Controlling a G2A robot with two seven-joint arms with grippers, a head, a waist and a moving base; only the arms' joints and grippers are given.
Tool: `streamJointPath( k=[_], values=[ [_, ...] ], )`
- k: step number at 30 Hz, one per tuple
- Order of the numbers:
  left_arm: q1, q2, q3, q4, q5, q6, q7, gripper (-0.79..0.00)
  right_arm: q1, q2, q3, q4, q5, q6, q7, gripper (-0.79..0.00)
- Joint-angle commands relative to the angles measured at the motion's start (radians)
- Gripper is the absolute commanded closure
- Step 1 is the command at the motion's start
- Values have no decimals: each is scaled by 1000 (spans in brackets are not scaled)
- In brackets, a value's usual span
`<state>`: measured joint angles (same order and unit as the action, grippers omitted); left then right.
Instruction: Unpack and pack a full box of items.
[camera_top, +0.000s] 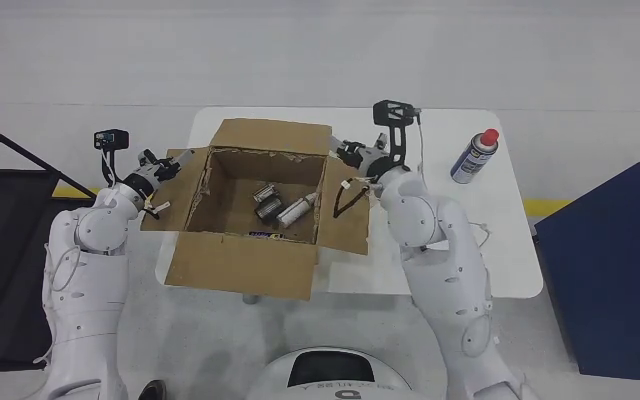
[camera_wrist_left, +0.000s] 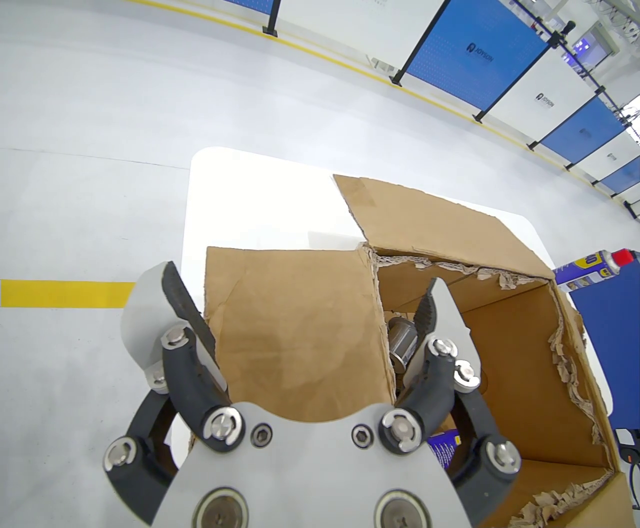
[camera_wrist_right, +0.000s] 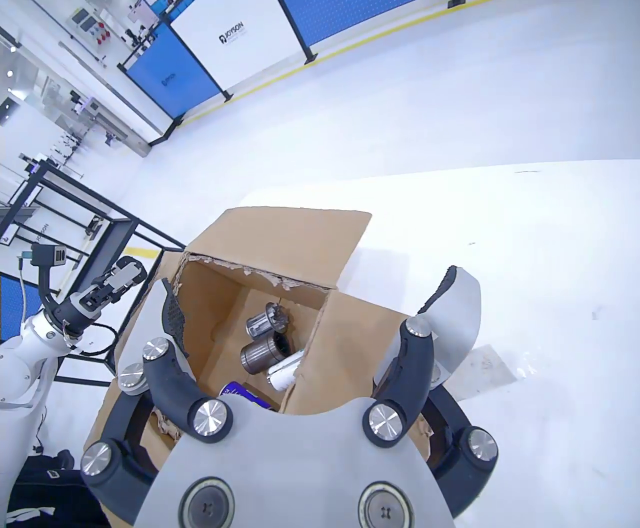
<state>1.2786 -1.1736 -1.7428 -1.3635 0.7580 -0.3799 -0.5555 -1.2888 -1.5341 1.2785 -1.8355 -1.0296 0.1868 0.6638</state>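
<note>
An open cardboard box stands mid-table with all flaps spread. Inside lie two metal cylinders, a white tube and a blue item. My left gripper is open, its fingers astride the left side flap. My right gripper is open too, straddling the right side flap. Neither holds anything. The left arm's gripper also appears across the box in the right wrist view.
A blue spray can with a red cap stands on the white table right of the box. A black metal frame stands off the table's left side, a blue panel off its right.
</note>
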Motion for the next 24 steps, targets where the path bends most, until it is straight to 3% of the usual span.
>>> streamJointPath(
  k=[1, 9, 12, 13, 16, 21, 24],
  values=[
    [0, 0, 0, 0, 0, 0, 0, -785, 3, 1, 6, 8, 25, -7, 10, -785],
    [0, 0, 0, 0, 0, 0, 0, -785, 3, 1, 6, 8, 25, -7, 10, -785],
    [0, 0, 0, 0, 0, 0, 0, -785, -23, 6, 27, 0, -25, 1, -66, -785],
    [0, 0, 0, 0, 0, 0, 0, -785, -37, 10, 55, -4, -1, -23, -59, -785],
    [0, 0, 0, 0, 0, 0, 0, -785, -73, 32, 156, 5, -153, -62, -104, -785],
    [0, 0, 0, 0, 0, 0, 0, -785, -125, 54, 317, 22, -220, -42, -149, -785],
    [0, 0, 0, 0, 0, 0, 0, -785, -114, 62, 352, 91, -323, 3, -170, -785]
  ],
)
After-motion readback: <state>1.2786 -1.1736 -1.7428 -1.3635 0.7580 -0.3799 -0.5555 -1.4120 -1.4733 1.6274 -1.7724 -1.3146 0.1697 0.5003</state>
